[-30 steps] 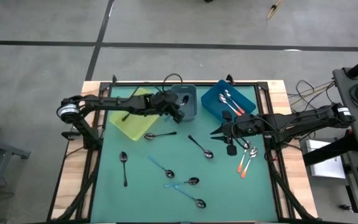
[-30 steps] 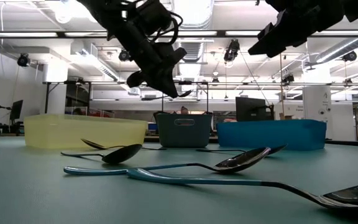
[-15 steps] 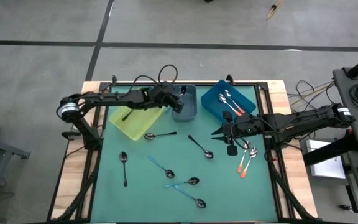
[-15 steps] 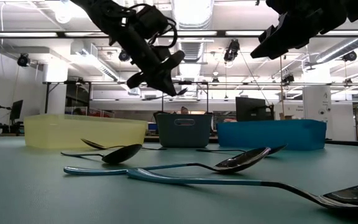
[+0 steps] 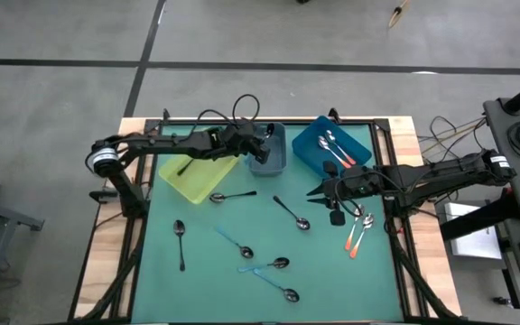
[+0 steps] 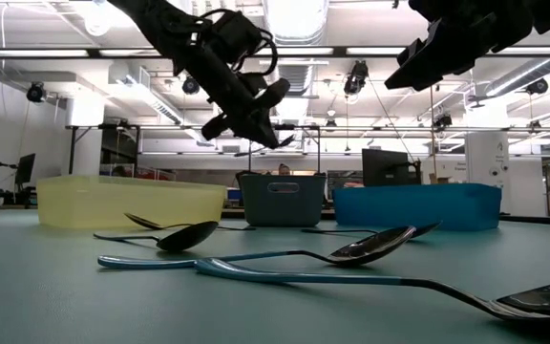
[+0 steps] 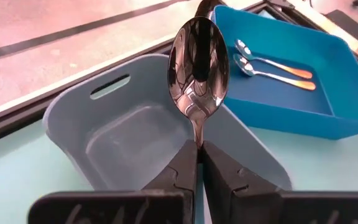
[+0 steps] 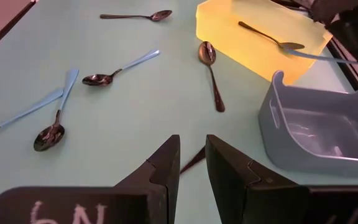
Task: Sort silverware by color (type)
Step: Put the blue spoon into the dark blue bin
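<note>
We note the left arm stretched from the left edge toward the far middle of the worktop, its claw [image 5: 262, 144] raised well above the surface, fingers [image 7: 185, 171] pressed together on something thin. The right arm reaches in from the right edge toward the middle, also raised; its claw [image 5: 319, 191] hangs with a narrow gap between the fingers [image 8: 160, 171], gripping nothing.

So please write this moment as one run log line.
left gripper: shut on spoon, above grey-blue bin | right gripper: open, empty, above table
</note>
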